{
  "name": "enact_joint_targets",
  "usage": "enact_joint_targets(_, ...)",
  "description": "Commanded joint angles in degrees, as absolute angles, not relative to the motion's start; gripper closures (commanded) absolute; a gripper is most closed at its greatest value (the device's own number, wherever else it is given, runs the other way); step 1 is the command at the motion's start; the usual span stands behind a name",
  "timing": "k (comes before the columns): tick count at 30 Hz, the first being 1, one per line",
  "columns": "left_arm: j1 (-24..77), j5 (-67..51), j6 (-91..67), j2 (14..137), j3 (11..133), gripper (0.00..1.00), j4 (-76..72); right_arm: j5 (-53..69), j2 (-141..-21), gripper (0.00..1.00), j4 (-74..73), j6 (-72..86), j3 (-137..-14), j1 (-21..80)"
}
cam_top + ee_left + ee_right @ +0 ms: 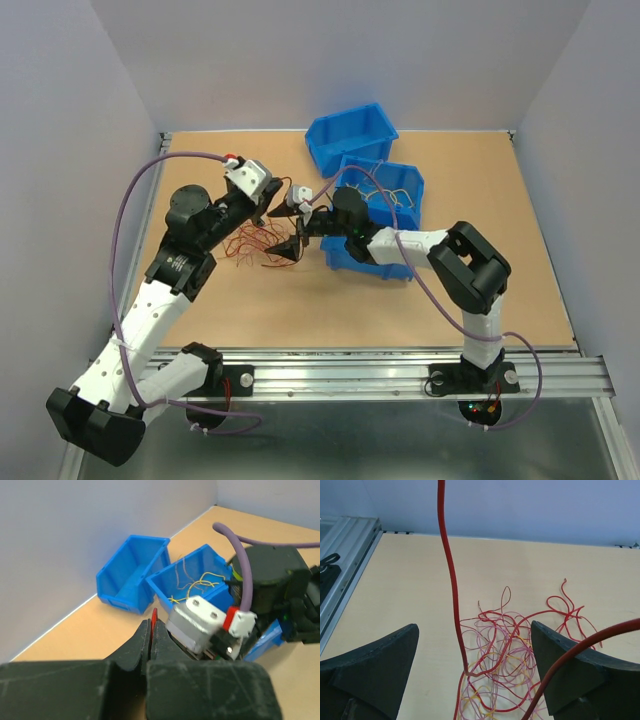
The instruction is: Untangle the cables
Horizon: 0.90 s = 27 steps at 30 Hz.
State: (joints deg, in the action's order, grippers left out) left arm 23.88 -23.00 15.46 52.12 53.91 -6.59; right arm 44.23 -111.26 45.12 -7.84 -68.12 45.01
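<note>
— What did the two bins hold?
— The front bin (165, 587) held a few yellow wires (202, 584), loose and curled near its floor; of the rear bin (131, 575) I saw only the blue walls and floor.
— And the cables?
— The tangle of cables (252, 245), red, pink and yellow, lay on the table (300, 310), left of the front bin and between the two arms.
— How were the claws?
— The left claw (151, 637) was pressed narrow on a red cable (154, 616); a sliver of red showed between its fingers. The right claw (474, 635) stood wide above the tangle; a red strand (449, 570) hung between its fingers, gripped by neither.
</note>
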Motion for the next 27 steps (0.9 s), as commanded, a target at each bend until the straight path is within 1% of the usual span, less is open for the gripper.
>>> enact_joint_targets(1, 22.3, -14.9, 12.0, 50.7, 55.2, 1.0, -11.7, 39.3, -113.9, 0.03, 45.0, -11.0, -72.3, 46.9)
enact_joint_targets(5, 20.0, -13.0, 9.1, 51.3, 55.2, 1.0, -13.1, 37.7, -115.6, 0.08, 45.1, -11.3, -74.0, 48.2)
enact_joint_targets(13, 15.0, -12.8, 4.6, 53.3, 55.2, 1.0, -15.2, 36.1, -117.1, 0.3, 45.9, -10.1, -75.9, 49.0)
enact_joint_targets(14, 14.9, -13.1, 4.4, 53.6, 55.2, 1.0, -15.2, 36.0, -117.1, 0.3, 46.1, -9.8, -75.9, 49.0)
enact_joint_targets(17, 14.5, -13.1, 4.0, 54.2, 55.4, 1.0, -15.3, 35.2, -116.9, 0.39, 47.6, -8.9, -75.3, 49.0)
enact_joint_targets(20, 14.1, -12.9, 3.8, 55.1, 55.6, 1.0, -15.2, 35.3, -116.3, 0.43, 48.6, -8.7, -74.5, 49.0)
enact_joint_targets(23, 13.4, -12.6, 3.7, 56.4, 56.0, 1.0, -15.1, 36.4, -115.4, 0.55, 49.3, -8.4, -73.7, 49.0)
enact_joint_targets(24, 12.9, -12.5, 3.7, 57.3, 56.2, 1.0, -15.2, 36.7, -115.1, 0.61, 49.8, -8.3, -73.0, 49.0)
enact_joint_targets(25, 12.7, -12.3, 3.8, 57.7, 56.2, 1.0, -15.2, 37.2, -114.9, 0.64, 50.1, -8.2, -72.7, 49.0)
enact_joint_targets(27, 12.0, -11.8, 4.0, 59.3, 55.6, 1.0, -16.7, 38.3, -113.7, 0.66, 51.1, -8.2, -71.5, 49.0)
